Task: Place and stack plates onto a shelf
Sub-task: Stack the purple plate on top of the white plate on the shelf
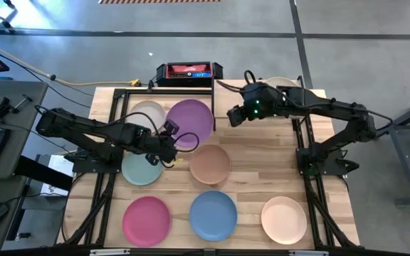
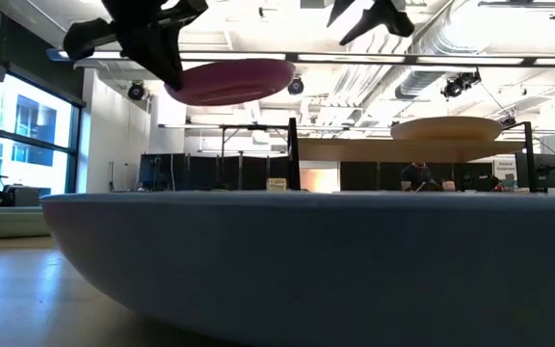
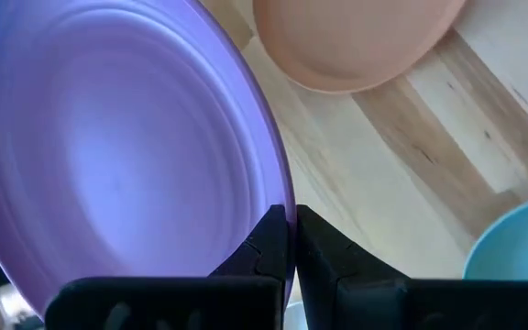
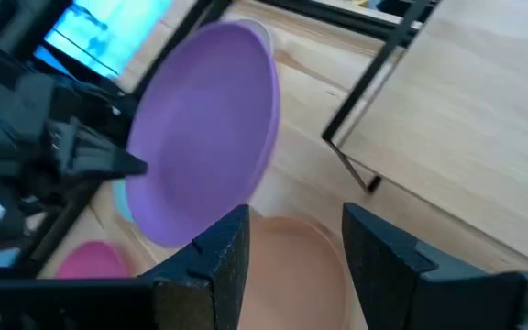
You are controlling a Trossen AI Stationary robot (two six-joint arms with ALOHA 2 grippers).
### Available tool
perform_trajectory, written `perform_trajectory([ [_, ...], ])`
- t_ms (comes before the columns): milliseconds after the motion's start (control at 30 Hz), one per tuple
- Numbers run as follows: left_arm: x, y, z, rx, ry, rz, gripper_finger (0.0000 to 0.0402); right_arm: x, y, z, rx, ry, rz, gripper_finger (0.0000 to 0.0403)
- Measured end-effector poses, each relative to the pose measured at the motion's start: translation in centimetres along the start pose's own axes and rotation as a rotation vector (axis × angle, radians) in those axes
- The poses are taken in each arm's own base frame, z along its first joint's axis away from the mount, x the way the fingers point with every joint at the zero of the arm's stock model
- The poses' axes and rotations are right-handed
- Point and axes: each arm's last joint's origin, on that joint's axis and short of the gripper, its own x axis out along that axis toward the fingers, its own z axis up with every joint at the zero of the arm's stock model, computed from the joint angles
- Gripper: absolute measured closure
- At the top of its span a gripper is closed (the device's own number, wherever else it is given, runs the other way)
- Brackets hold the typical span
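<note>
Left gripper (image 1: 171,136): you see its fingers pinched on the rim of the purple plate (image 1: 191,122), holding it lifted and tilted above the table (image 1: 262,178).
Right gripper (image 1: 231,118): your right arm hangs over the shelf (image 1: 262,107), fingers spread apart with nothing between them, just beside the purple plate.
White plate (image 1: 146,112): lies to the left of the purple one.
Mint plate (image 1: 139,169): sits beneath the left arm.
Terracotta plate (image 1: 210,163): rests mid-table.
Front row: pink plate (image 1: 146,218), blue plate (image 1: 213,214), peach plate (image 1: 284,220).
</note>
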Motion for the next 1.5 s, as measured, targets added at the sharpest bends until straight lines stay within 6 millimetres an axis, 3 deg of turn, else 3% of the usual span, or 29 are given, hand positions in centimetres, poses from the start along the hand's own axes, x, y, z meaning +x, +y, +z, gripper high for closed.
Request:
perform_trajectory([
  [367, -0.5, 0.1, 1.3, 0.152, -0.087, 0.063, 0.0401, 0.3, 0.1, 0.6, 0.026, -0.03, 0.031, 0.0255],
  [667, 0.6, 0.1, 2.4, 0.24, -0.099, 0.078, 0.0401, 2.9, 0.9, -0.4, 0.0, 0.069, 0.021, 0.0274],
  [967, 2.1, -0.4, 3.0, 0.257, -0.045, 0.064, 0.0401, 4.1, 0.5, -1.0, -0.007, 0.13, -0.045, 0.0274],
  [1500, 2.3, -0.4, 3.1, 0.275, -0.021, 0.079, 0.0401, 6.9, 0.4, -1.9, -0.012, 0.218, -0.104, 0.0275],
])
